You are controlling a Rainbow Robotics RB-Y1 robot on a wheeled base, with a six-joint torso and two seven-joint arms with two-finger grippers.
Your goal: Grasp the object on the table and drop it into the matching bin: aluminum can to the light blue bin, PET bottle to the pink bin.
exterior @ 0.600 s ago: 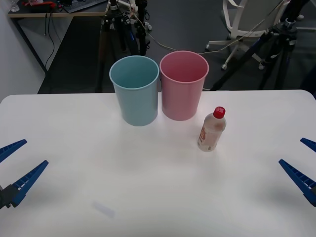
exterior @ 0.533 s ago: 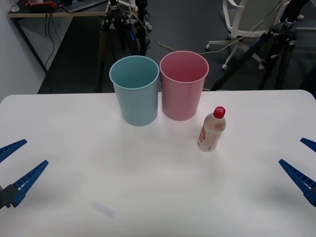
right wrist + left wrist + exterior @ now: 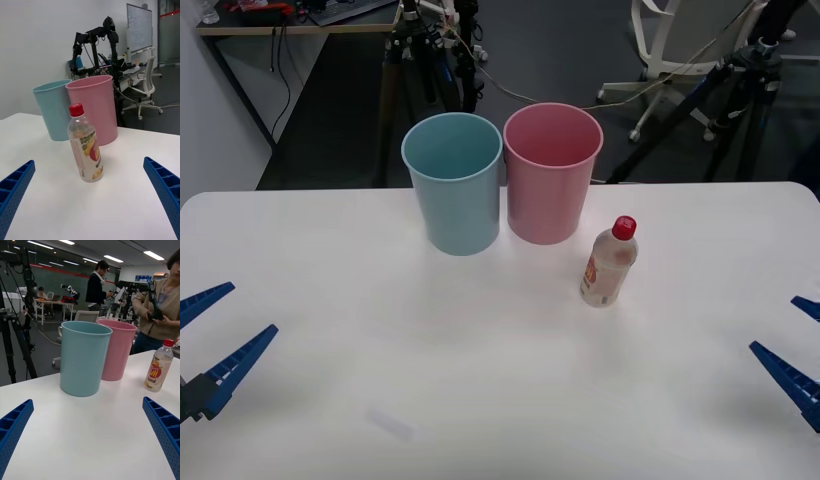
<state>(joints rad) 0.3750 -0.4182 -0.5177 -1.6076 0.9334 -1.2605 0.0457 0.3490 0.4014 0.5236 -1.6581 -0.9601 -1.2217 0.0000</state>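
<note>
A small clear PET bottle (image 3: 610, 262) with a red cap and orange-and-white label stands upright on the white table (image 3: 480, 400), just right of the pink bin (image 3: 551, 175). The light blue bin (image 3: 454, 183) stands touching the pink one on its left. My right gripper (image 3: 792, 345) hovers open at the table's right edge, well apart from the bottle (image 3: 85, 144), which stands ahead of it between its fingers' lines. At the left edge my left gripper (image 3: 205, 336) is open too, facing the light blue bin (image 3: 83, 357), pink bin (image 3: 116, 348) and bottle (image 3: 158, 365).
Behind the table stand black tripods (image 3: 425, 55), cables on the floor and a white office chair (image 3: 680, 45). A desk (image 3: 290, 20) sits at the back left. The table in front of the bins is bare.
My right gripper has slipped slightly down and toward the right edge of the front view. Bottle, bins and left gripper have not moved.
</note>
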